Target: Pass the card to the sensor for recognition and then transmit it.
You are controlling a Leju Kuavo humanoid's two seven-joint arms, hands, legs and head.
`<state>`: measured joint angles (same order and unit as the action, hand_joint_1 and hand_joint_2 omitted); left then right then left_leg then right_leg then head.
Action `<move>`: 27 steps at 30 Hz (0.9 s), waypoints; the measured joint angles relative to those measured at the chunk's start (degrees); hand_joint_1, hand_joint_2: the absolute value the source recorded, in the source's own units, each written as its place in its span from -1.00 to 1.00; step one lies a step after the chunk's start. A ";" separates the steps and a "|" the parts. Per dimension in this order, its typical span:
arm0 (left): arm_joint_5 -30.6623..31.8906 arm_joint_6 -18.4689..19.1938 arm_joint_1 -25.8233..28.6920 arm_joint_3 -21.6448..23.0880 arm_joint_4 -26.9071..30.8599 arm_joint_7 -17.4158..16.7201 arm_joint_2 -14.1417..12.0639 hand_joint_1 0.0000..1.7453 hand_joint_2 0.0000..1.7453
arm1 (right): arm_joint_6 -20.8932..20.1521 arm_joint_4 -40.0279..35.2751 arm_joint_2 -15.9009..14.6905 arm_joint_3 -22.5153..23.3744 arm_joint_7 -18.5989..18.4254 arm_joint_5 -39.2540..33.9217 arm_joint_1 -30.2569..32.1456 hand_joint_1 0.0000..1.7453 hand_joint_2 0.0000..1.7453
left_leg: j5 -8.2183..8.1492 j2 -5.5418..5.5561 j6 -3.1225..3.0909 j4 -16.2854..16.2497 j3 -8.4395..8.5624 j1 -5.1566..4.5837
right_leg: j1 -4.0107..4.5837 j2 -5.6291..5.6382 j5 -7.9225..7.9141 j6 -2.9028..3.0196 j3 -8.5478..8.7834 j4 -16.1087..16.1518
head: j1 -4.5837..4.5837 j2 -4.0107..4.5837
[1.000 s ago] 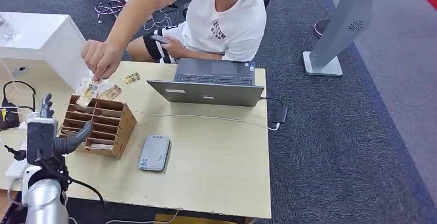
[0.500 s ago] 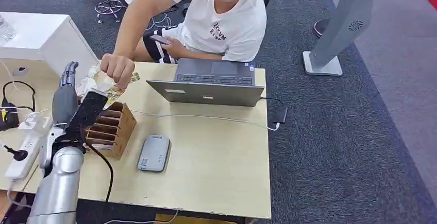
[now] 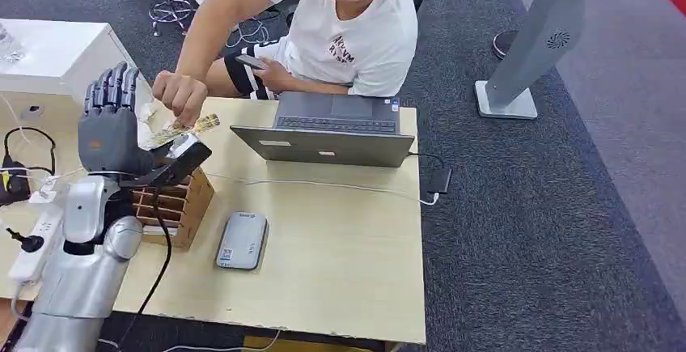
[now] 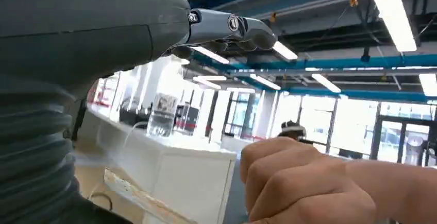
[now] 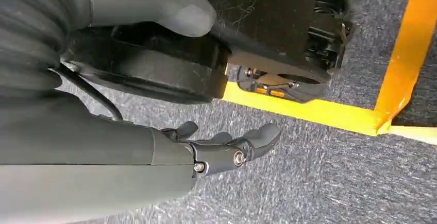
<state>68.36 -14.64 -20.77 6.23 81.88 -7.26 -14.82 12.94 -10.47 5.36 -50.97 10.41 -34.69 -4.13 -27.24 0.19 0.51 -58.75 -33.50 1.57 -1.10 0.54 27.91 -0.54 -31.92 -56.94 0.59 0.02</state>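
The left hand [image 3: 109,129] is raised above the worktop [image 3: 340,247], palm side turned away, fingers [image 3: 113,89] upright and side by side, with nothing in it. Just beside it, toward the laptop [image 3: 332,133], a person's hand [image 3: 179,95] pinches a card [image 3: 184,129] that hangs tilted over the far end of the cardboard organizer [image 3: 174,202]. The card is near the robot's thumb, but I cannot tell whether they touch. In the left wrist view the person's fist [image 4: 293,183] sits close below the robot's fingers [image 4: 232,28].

The cardboard organizer stands on the worktop under the raised forearm; its slots are partly hidden and I cannot make out what is in them. A grey card sensor [image 3: 243,240] lies flat on the worktop, apart from the organizer, on the near side of the laptop.

The right hand [image 5: 221,149] hangs down over grey carpet [image 5: 319,183] beside yellow floor tape [image 5: 309,110], fingers extended and empty.
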 joint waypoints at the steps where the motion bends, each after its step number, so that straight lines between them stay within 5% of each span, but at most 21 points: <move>1: 1.16 -0.39 -0.23 0.50 -0.02 -0.43 -0.35 -1.00 1.00 | 0.04 0.00 0.02 -0.26 -0.24 0.00 -0.08 -1.00 1.00 | 0.00 0.00 0.00 0.00 0.00 0.00 | 0.00 0.00 0.00 0.00 0.00 0.00 | 0.00 0.00; 2: 1.80 -0.59 -0.47 0.88 -0.02 -0.70 -0.59 -1.00 1.00 | 0.22 0.00 0.04 -0.44 -0.35 0.00 -0.16 -1.00 1.00 | 0.00 0.00 0.00 0.00 0.00 0.00 | 0.00 0.00 0.00 0.00 0.00 0.00 | -0.02 0.00; 3: 2.17 -0.70 -0.73 1.32 -0.02 -0.96 -0.83 1.00 1.00 | 0.42 0.00 0.09 -0.57 -0.40 0.04 -0.21 -1.00 1.00 | 0.00 0.00 0.00 0.00 0.00 0.00 | 0.00 0.00 0.00 0.00 0.00 0.00 | 0.00 -0.02; 27: 0.95 -1.20 -0.01 4.13 0.41 -0.48 -2.49 1.00 1.00 | 1.62 0.00 0.50 -2.15 0.06 1.33 -0.25 -1.00 1.00 | 0.00 0.00 0.00 0.00 -0.01 0.00 | 0.00 0.00 0.00 0.00 0.01 0.00 | 0.00 -0.02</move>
<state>69.31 -15.85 -20.79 10.36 82.29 -7.74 -17.31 14.56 -10.47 5.86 -53.11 10.47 -33.35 -4.38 -27.24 0.19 0.51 -58.76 -33.51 1.57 -1.10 0.54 27.91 -0.54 -31.91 -56.94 0.59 0.00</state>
